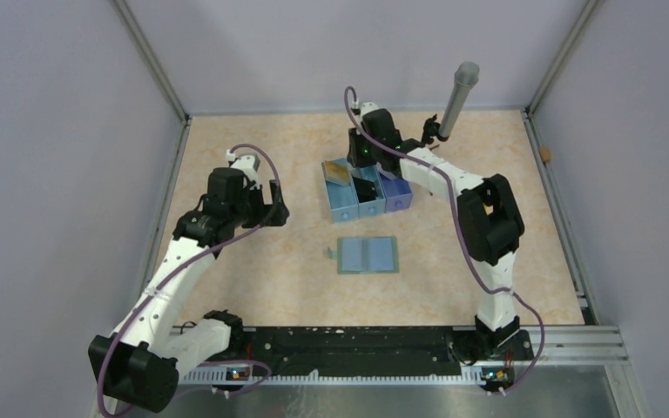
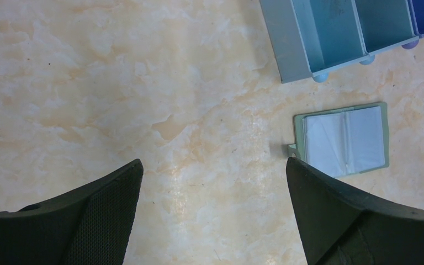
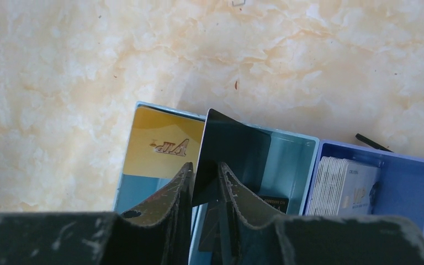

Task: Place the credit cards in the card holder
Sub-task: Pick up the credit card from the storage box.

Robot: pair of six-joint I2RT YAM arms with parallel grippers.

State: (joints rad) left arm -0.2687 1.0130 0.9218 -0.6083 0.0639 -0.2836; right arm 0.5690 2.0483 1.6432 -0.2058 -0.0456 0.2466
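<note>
The card holder lies open and flat mid-table, light blue inside with a grey-green rim; it also shows in the left wrist view. The credit cards sit in a blue three-compartment tray: a gold card on the left, a black card in the middle, and a white stack on the right. My right gripper reaches into the tray's middle compartment with its fingers close on either side of the tilted black card; contact does not show. My left gripper hangs wide open over bare table, left of the holder.
A grey cylinder on a black mount stands at the back right, behind the tray. A thin black strip lies on the table just beyond the tray. Walls enclose the table on three sides. A small brown object sits by the right wall.
</note>
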